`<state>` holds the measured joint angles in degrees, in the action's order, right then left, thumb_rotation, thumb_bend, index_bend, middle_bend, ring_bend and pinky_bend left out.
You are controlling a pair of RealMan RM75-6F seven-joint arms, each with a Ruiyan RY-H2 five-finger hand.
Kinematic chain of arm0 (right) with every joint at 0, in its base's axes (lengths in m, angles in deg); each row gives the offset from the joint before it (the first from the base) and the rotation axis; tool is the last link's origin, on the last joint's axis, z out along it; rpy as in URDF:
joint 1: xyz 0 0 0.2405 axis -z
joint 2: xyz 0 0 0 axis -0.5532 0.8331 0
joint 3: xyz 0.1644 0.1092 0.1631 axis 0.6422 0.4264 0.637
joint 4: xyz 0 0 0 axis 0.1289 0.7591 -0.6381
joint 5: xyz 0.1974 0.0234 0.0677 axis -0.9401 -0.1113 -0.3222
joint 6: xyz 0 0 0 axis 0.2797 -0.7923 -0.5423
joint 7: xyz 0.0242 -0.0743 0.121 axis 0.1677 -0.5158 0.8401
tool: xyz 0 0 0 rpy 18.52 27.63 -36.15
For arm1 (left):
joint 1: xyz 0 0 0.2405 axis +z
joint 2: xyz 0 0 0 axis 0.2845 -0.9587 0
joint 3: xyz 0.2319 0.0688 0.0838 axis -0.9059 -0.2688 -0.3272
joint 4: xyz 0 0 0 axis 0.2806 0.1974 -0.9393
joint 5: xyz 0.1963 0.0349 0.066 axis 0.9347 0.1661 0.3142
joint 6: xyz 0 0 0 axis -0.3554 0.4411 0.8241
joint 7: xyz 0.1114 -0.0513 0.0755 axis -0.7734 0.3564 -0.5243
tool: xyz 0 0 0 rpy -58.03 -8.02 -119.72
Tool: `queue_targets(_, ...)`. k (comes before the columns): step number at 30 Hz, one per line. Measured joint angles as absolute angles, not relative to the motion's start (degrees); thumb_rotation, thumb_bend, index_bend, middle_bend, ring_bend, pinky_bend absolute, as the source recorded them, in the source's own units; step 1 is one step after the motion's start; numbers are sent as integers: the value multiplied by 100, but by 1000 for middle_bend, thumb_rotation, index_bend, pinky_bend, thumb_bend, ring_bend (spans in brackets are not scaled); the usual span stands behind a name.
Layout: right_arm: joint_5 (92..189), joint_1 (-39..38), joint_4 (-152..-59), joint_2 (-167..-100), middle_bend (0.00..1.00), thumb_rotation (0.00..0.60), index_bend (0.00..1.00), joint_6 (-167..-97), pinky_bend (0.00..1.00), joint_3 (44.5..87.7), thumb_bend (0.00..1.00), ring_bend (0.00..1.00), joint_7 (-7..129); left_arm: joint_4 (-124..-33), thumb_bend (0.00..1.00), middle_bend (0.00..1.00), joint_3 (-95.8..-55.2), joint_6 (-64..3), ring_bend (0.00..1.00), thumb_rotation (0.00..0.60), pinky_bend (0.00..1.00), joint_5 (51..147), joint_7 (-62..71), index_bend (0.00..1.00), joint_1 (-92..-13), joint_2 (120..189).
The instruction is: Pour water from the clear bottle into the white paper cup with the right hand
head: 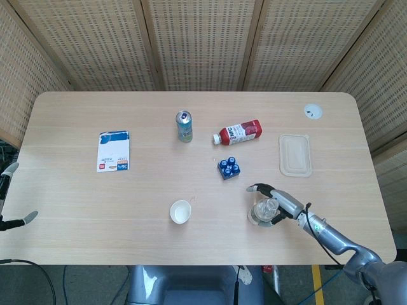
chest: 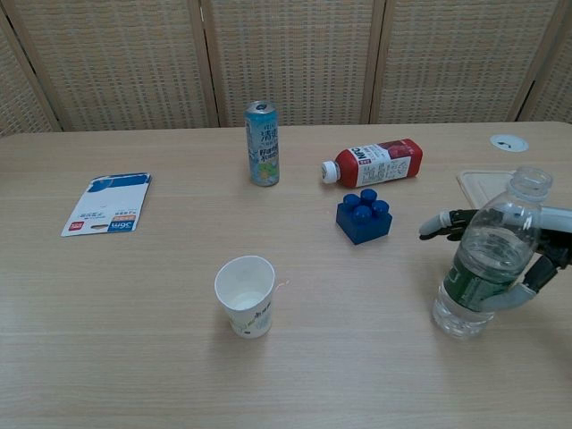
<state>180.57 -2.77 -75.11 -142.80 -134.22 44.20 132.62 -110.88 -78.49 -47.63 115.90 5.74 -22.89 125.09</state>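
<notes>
Right hand (chest: 527,259) has its fingers (chest: 438,223) still open round the bottle (chest: 487,264) mid-body, bottle upright on the bench (chest: 134,357) at its right, well apart from the cup (chest: 246,295). Approx half full, cap off, thin plastic: prob. moderately heavy, squashy, slick, so grip at the label band w/ light squeeze. Left hand (head: 19,220) only partly in view at the edge; its fingers are spread open.

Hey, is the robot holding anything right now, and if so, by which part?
Nothing yet; the right hand is still closing on the middle of the clear bottle, around its green label; the bottle stands on the table.
</notes>
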Motion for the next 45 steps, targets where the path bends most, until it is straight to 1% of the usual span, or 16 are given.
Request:
queue_targets(3, 18082, -272, -7505, -14285, 290, 600, 291, -13558, 1, 4377, 91, 71, 13409, -11088, 125, 0, -7851, -4760, 0, 600, 0, 11582, 566, 0, -2288, 12513)
queue_targets(6, 18108, -271, -7494, -14291, 348, 600, 340, -13642, 25, 4331, 183, 130, 13465, -11083, 125, 0, -7849, -4762, 0, 600, 0, 11579, 569, 0, -2287, 12515)
queue_targets(8, 18103, -271, -7498, -14302, 381, 600, 371, -13678, 61, 4324, 254, 160, 13481, -11082, 125, 0, -7847, -4762, 0, 600, 0, 11577, 572, 0, -2286, 12516)
queue_targets(12, 18089, -287, -7534, -14313, 413, 600, 417, -13691, 95, 4319, 346, 202, 13491, -11085, 125, 0, -7847, -4756, 0, 600, 0, 11578, 564, 0, -2291, 12519)
queue_targets(15, 18063, -296, -7543, -14343, 447, 600, 462, -13678, 165, 4335, 432, 257, 13357, -11085, 125, 0, -7844, -4758, 0, 600, 0, 11568, 556, 0, -2290, 12523)
queue_targets(18, 17993, -281, -7554, -14380, 501, 600, 511, -13680, 323, 4386, 525, 334, 13160, -11085, 125, 0, -7839, -4755, 0, 600, 0, 11560, 556, 0, -2292, 12523)
queue_targets(20, 17944, -261, -7566, -14398, 525, 600, 540, -13713, 462, 4428, 600, 412, 13060, -11086, 125, 0, -7839, -4749, 0, 600, 0, 11561, 558, 0, -2295, 12524)
queue_targets(23, 17891, -228, -7586, -14413, 547, 600, 570, -13808, 615, 4492, 699, 471, 12953, -11089, 125, 0, -7837, -4741, 0, 600, 0, 11559, 563, 0, -2299, 12521)
queue_targets(26, 17839, -207, -7622, -14407, 561, 600, 577, -13926, 700, 4583, 776, 491, 12787, -11091, 125, 0, -7835, -4734, 0, 600, 0, 11553, 580, 0, -2300, 12517)
queue_targets(28, 17806, -205, -7664, -14388, 563, 600, 578, -13985, 722, 4646, 807, 497, 12665, -11086, 127, 0, -7835, -4737, 0, 600, 0, 11554, 593, 0, -2297, 12514)
queue_targets(36, 17697, -287, -7912, -14244, 564, 600, 587, -14096, 731, 4928, 818, 506, 11669, -11080, 128, 0, -7833, -4726, 0, 600, 0, 11565, 656, 0, -2297, 12488)
queue_targets(40, 17659, -436, -8125, -14132, 565, 600, 592, -14044, 744, 5125, 830, 521, 10594, -11074, 129, 0, -7838, -4705, 0, 600, 0, 11577, 690, 0, -2302, 12475)
queue_targets(42, 17621, -550, -8407, -14022, 566, 600, 592, -13942, 750, 5249, 831, 530, 9832, -11075, 129, 0, -7838, -4686, 0, 600, 0, 11571, 694, 0, -2309, 12471)
queue_targets(45, 17564, -695, -8811, -13875, 568, 600, 592, -13767, 757, 5390, 833, 541, 9046, -11062, 129, 0, -7840, -4667, 0, 600, 0, 11570, 703, 0, -2318, 12468)
